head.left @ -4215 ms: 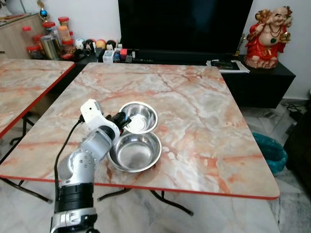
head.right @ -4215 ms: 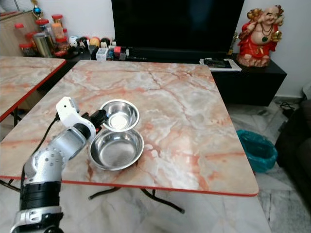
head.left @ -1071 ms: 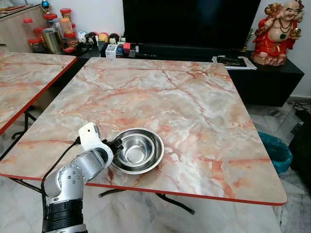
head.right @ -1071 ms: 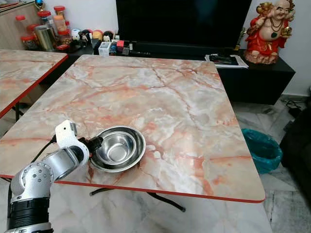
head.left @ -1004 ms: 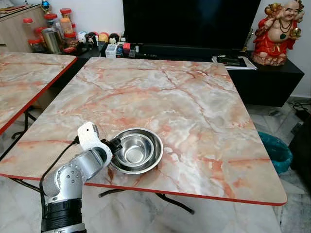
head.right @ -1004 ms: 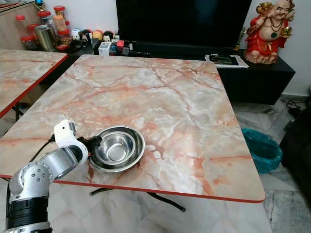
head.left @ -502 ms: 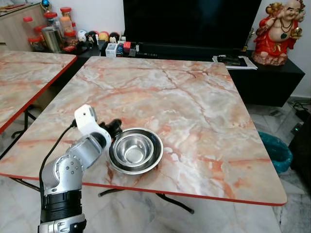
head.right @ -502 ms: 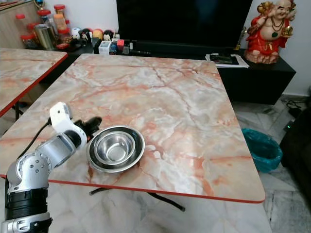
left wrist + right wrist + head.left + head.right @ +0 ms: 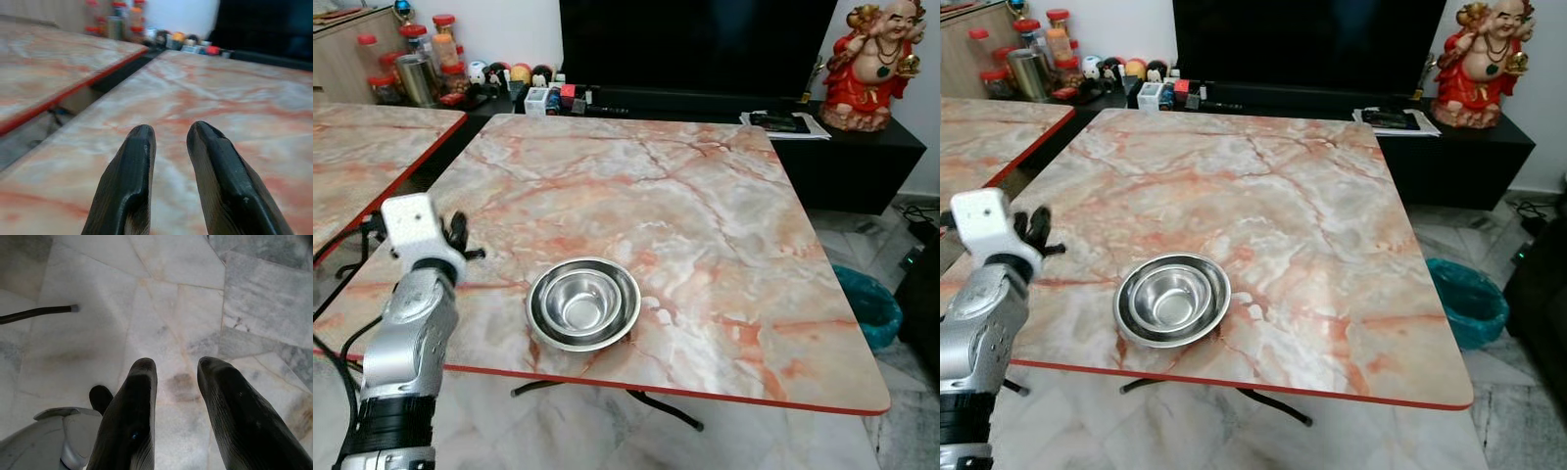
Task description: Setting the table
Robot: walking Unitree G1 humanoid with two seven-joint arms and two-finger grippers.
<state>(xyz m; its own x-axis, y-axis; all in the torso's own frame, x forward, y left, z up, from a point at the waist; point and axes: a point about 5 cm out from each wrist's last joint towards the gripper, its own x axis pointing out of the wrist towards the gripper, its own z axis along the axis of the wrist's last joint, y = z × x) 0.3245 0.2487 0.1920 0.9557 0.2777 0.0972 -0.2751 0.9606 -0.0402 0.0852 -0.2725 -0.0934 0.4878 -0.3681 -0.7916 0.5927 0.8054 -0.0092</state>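
Two steel bowls sit nested, the small bowl point(image 9: 584, 302) inside the large bowl point(image 9: 543, 328), on the marble table point(image 9: 705, 215) near its front edge. My left gripper point(image 9: 458, 235) is raised over the table's left edge, well to the left of the bowls and apart from them. In the left wrist view the left gripper point(image 9: 170, 129) is open with nothing between its fingers, pointing across the tabletop. My right gripper point(image 9: 176, 363) hangs open and empty above the tiled floor.
A second marble table point(image 9: 362, 166) stands close on the left, with a narrow gap between. Behind are a dark TV stand with jars point(image 9: 421, 69) and a red statue point(image 9: 881, 64). A teal bin point(image 9: 871, 304) sits on the floor at the right.
My left gripper has let go of the bowls' rim and swung left, away from them. The nested bowls stay where they were.
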